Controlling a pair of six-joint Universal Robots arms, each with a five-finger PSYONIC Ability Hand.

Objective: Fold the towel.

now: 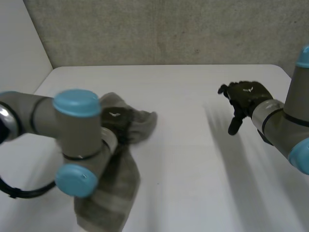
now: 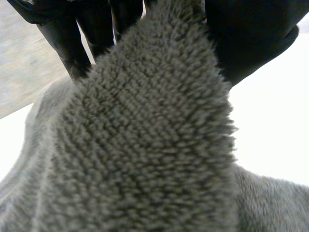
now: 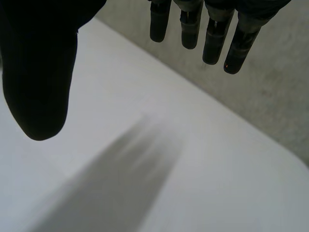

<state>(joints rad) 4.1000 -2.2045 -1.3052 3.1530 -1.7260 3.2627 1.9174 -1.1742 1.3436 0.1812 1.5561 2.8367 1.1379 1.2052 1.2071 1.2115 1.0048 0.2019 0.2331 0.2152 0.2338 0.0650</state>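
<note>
One white table point(image 1: 203, 174) takes up most of the head view, smooth and flat, with a rough grey wall point(image 1: 169, 29) standing behind its far edge. Two arms reach over it: the left arm point(image 1: 72, 130), a thick grey tube with two rounded light-blue caps, crosses the near left part, and the right arm point(image 1: 285, 121) comes in from the right side.

One towel point(image 1: 116, 179) lies on the left half of the table, grey and bunched. It is gathered into a crumpled bundle up by the left hand point(image 1: 115, 121), then trails as a long, loose strip toward the near edge, with faint paler bands across its lower part. In the left wrist view the towel point(image 2: 145, 145) shows a thick, fluffy looped pile and rises in a narrowing ridge into the left hand point(image 2: 246, 38), where it is pinched between the black fingers point(image 2: 63, 38) on one side and the broad thumb on the other.

The right hand point(image 1: 246, 99) hangs above the bare right part of the table, well apart from the towel. In its own wrist view the right hand point(image 3: 38, 72) is spread wide and holds nothing: its slim, straight fingers point(image 3: 212, 34) point down, apart from the blunt thumb.
</note>
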